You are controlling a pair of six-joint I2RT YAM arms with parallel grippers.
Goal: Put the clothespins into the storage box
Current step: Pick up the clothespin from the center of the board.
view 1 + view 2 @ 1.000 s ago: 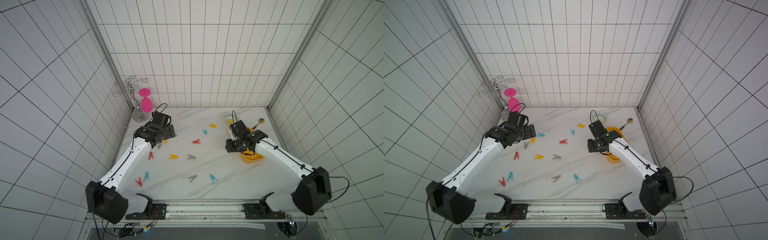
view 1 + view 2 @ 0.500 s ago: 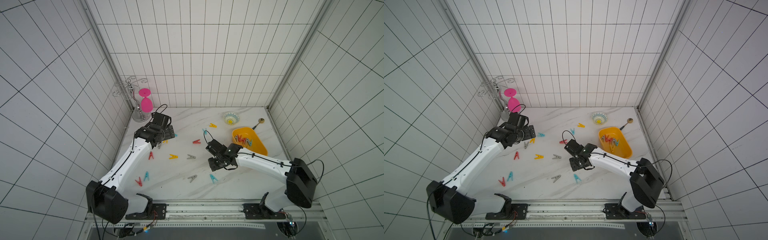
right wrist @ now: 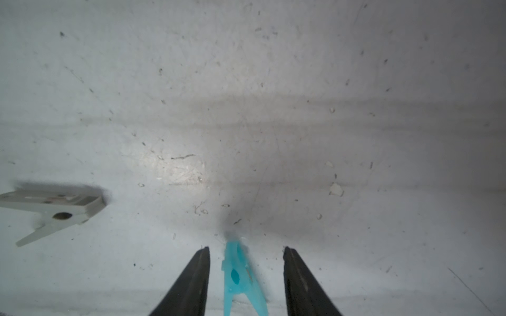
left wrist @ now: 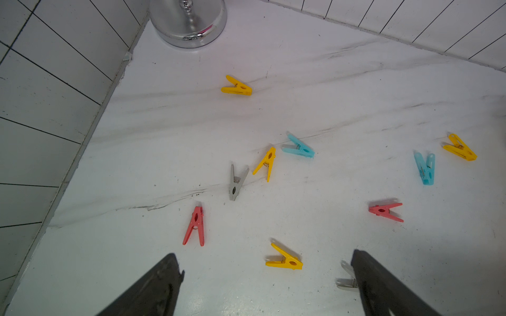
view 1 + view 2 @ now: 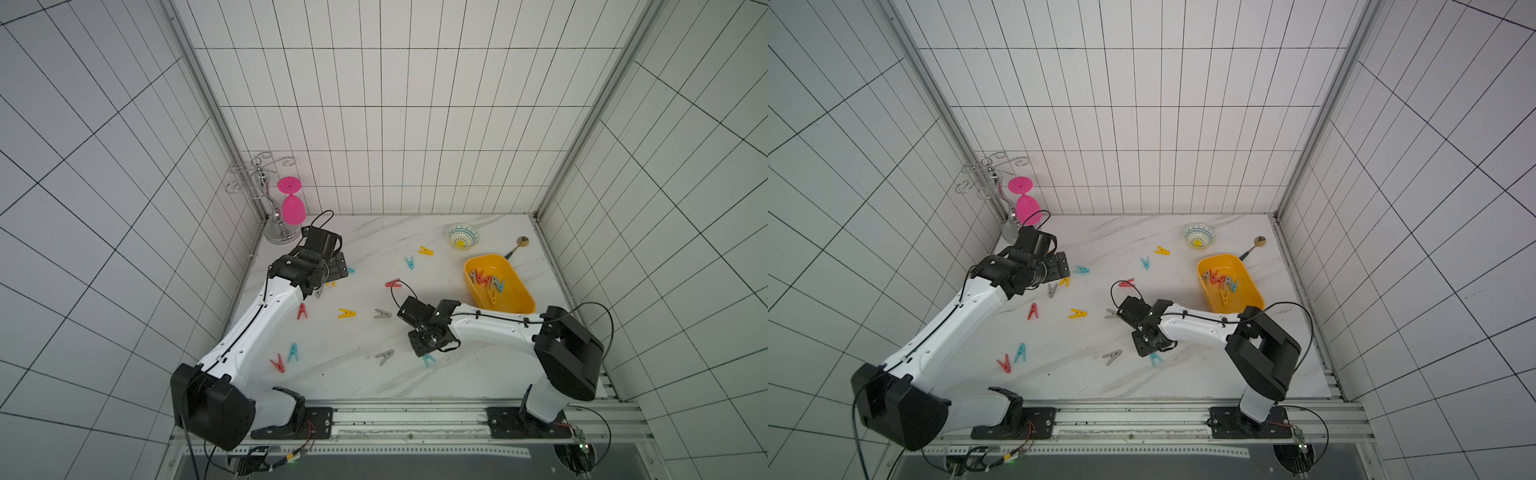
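The yellow-orange storage box (image 5: 524, 305) sits at the right in both top views, with several clothespins (image 5: 486, 282) inside. More clothespins lie scattered over the white table. My right gripper (image 3: 246, 250) is low over a teal clothespin (image 3: 235, 276) near the table's front. Its jaws are open on either side of the pin, with a gap on both sides. In a top view this gripper (image 5: 426, 351) covers part of the teal pin (image 5: 429, 360). My left gripper (image 4: 264, 255) hangs wide open at the back left, above a yellow clothespin (image 4: 284, 260).
A patterned bowl (image 5: 463, 237) and a spoon (image 5: 517, 245) lie behind the box. A chrome rack with a pink glass (image 5: 291, 205) stands in the back left corner, close to my left gripper (image 5: 338, 268). A grey clothespin (image 3: 54, 210) lies beside the teal one. Tiled walls enclose the table.
My right arm swung from the storage box to the front middle of the table and came down over the teal clothespin. The left arm stayed put.
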